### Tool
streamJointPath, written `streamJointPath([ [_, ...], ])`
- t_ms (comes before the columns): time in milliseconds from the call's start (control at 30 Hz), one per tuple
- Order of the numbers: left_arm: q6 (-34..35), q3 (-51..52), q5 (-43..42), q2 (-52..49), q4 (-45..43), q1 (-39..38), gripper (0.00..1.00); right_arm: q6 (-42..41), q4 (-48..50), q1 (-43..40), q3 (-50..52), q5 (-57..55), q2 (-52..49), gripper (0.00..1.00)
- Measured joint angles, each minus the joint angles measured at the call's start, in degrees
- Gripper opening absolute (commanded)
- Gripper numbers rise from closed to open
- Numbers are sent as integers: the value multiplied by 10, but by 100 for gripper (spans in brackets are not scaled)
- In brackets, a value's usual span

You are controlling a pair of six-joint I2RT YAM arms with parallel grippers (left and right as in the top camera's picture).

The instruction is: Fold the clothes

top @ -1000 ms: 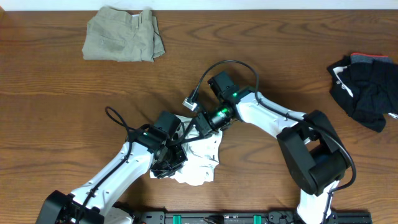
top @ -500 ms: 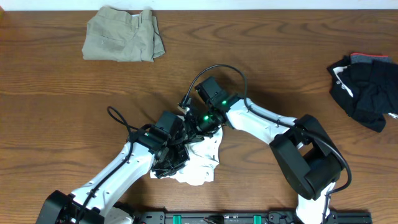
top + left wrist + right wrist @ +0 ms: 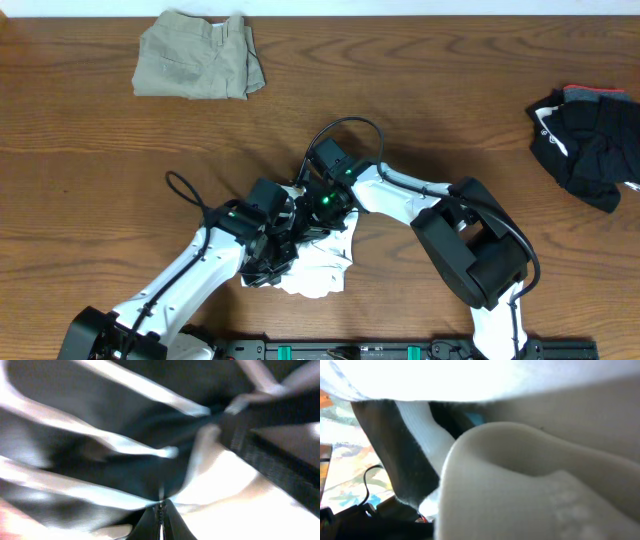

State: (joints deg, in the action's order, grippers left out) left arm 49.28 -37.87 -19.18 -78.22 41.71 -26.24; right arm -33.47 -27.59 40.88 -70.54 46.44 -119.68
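Note:
The white T-shirt (image 3: 325, 262) with black stripes lies bunched near the table's front edge, between both arms. My left gripper (image 3: 277, 248) is pressed into it. In the left wrist view its fingertips (image 3: 161, 512) meet on a pinch of the cloth, and black and white folds (image 3: 115, 442) spread out from there. My right gripper (image 3: 313, 207) is at the shirt's far edge, close beside the left one, and is shut. Its wrist view shows mostly white cloth (image 3: 470, 375), a black stripe (image 3: 395, 450) and a pale arm part, so any hold on the cloth is hidden.
Khaki trousers (image 3: 195, 68) lie folded at the back left. A black bundle (image 3: 590, 140) sits at the right edge. The arms' cables loop above the shirt, and the two wrists are nearly touching.
My right arm has lowered and turned its gripper, still close beside the left wrist. The left gripper and the shirt have barely moved.

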Motion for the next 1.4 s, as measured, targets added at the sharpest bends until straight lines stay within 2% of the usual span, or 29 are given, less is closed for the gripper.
streamJointPath([
  [433, -32, 0, 75, 0, 29, 102, 6, 92, 0, -93, -1, 24, 0, 26],
  [633, -38, 0, 95, 0, 18, 145, 6, 134, 12, -113, -14, 15, 0, 32],
  [700, -42, 0, 98, 3, 16, 149, 6, 150, -3, -117, -34, -1, -3, 32],
  [767, -49, -1, 98, 11, 15, 148, 6, 176, -49, -119, -73, -24, -11, 26],
  [800, -58, -2, 98, 16, 14, 147, 9, 187, -95, -121, -104, -38, -17, 27],
  [833, -64, -5, 98, 21, 13, 146, 17, 195, -116, -122, -120, -49, -19, 30],
  [900, -92, -10, 98, 35, 6, 143, 41, 205, -199, -125, -186, -87, -27, 41],
  [1033, -129, -20, 102, 61, -20, 140, 65, 225, -329, -135, -324, -156, -28, 73],
  [1133, -164, -22, 93, 64, -53, 140, 83, 224, -417, -148, -404, -205, -17, 87],
  [1200, -185, -23, 78, 61, -86, 140, 86, 214, -472, -158, -435, -238, -5, 91],
  [1400, -229, -34, 53, 12, -172, 140, 89, 192, -592, -208, -454, -308, 44, 91],
])
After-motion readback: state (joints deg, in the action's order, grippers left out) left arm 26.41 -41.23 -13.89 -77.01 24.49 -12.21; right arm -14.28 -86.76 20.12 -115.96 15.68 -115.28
